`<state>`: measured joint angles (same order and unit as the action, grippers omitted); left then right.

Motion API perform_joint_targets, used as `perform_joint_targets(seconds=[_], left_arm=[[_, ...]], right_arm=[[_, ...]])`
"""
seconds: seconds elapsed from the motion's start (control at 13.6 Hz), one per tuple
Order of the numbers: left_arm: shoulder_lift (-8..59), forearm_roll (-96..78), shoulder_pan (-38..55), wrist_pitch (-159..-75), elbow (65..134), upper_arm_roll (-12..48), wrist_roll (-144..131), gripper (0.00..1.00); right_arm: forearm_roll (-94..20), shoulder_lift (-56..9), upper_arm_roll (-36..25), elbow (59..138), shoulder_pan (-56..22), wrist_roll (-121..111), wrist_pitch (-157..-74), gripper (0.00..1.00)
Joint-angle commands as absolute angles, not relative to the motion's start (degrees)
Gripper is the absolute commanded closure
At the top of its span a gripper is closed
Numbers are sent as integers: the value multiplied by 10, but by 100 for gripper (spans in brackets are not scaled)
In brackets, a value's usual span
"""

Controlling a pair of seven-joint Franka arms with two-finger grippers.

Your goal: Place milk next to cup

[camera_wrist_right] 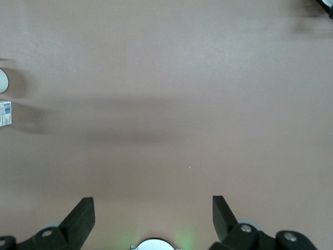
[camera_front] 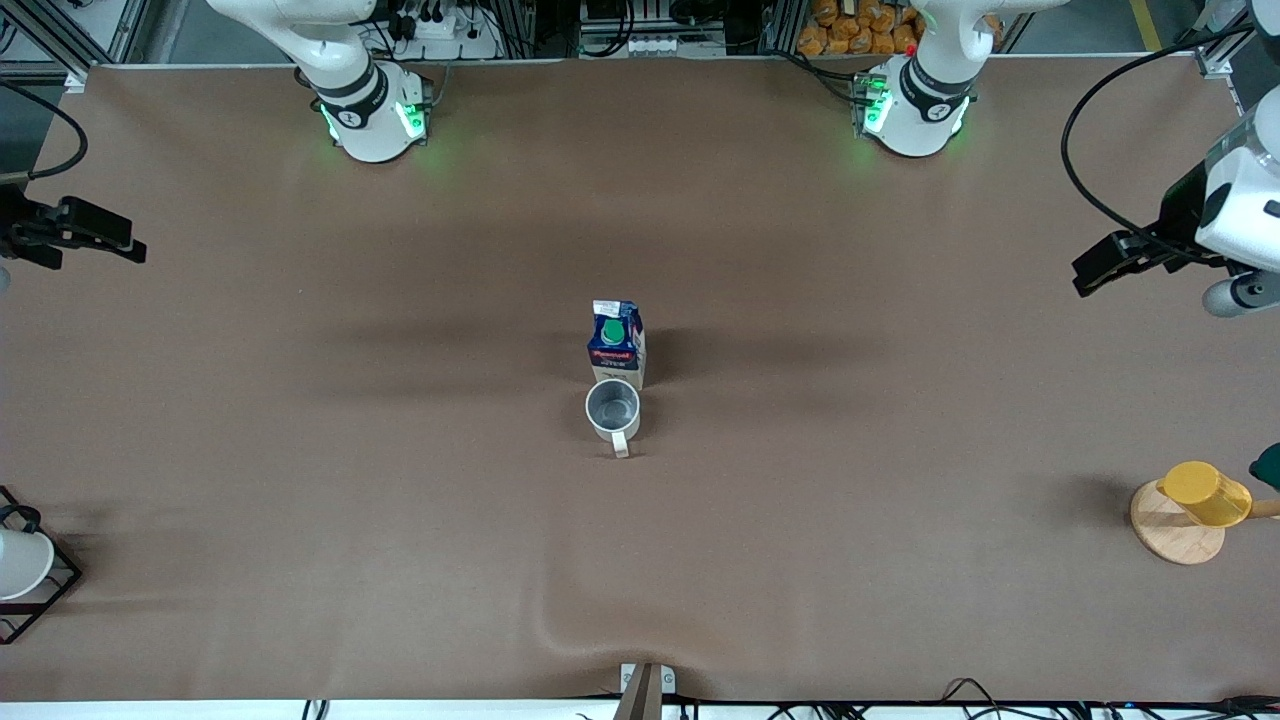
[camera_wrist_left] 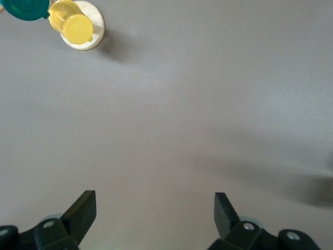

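The brown tabletop (camera_front: 300,400) is mostly bare, with open room on every side of the two things at its middle. The left tool (camera_front: 1090,272) hangs over the left arm's end of the tabletop, its fingers (camera_wrist_left: 83,208) spread apart and holding nothing. The right tool (camera_front: 135,245) hangs over the right arm's end, fingers (camera_wrist_right: 83,213) likewise apart and empty. The milk (camera_front: 617,343) stands upright at the centre, just beside the cup (camera_front: 613,412), which sits nearer the front camera, handle toward that camera. A yellow cup (camera_front: 1205,492) hangs on a wooden stand (camera_front: 1170,535) near the edge at the left arm's end.
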<state>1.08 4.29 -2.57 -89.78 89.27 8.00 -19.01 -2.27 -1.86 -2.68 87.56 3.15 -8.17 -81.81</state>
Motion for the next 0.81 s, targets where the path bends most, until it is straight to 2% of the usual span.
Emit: perform_joint_targets(seconds=[0.0,0.73], left_arm=[[-8,35,-29,-909,911,81,-149,0],[-8,12,-9,-892,907,79,-143,0]], right_arm=[[-14,-4,-22,887,35,-86,-816,0],[-14,-4,-21,886,35,-86,-813,0]])
